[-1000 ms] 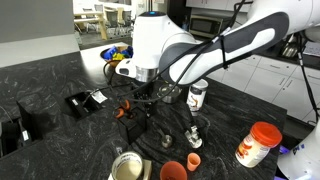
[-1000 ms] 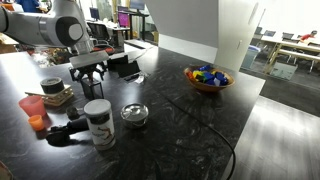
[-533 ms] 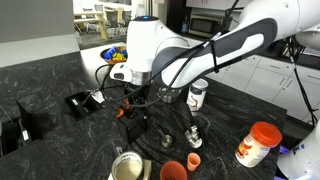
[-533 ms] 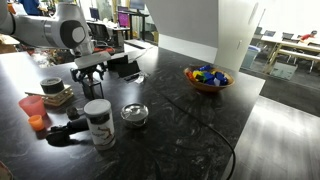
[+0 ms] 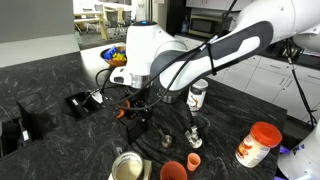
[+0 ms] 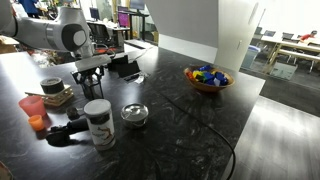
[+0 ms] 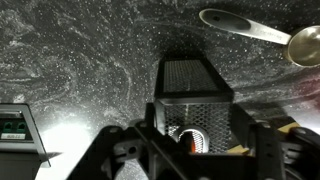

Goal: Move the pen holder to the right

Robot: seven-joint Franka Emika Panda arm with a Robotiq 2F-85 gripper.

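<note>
Black mesh pen holder [image 7: 193,100] (orange scissor handles [image 5: 121,112]), black white-veined countertop [image 7: 80,60], orange cup [image 5: 173,170]

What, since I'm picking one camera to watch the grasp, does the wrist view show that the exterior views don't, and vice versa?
Only the wrist view: the holder's mesh up close, standing between the pincer's fingers, though whether they touch it is unclear. Only the exterior views: the arm, a bowl, an orange cup and a white bottle. Both: the holder, the pincer at it and the dark marbled counter.
</note>
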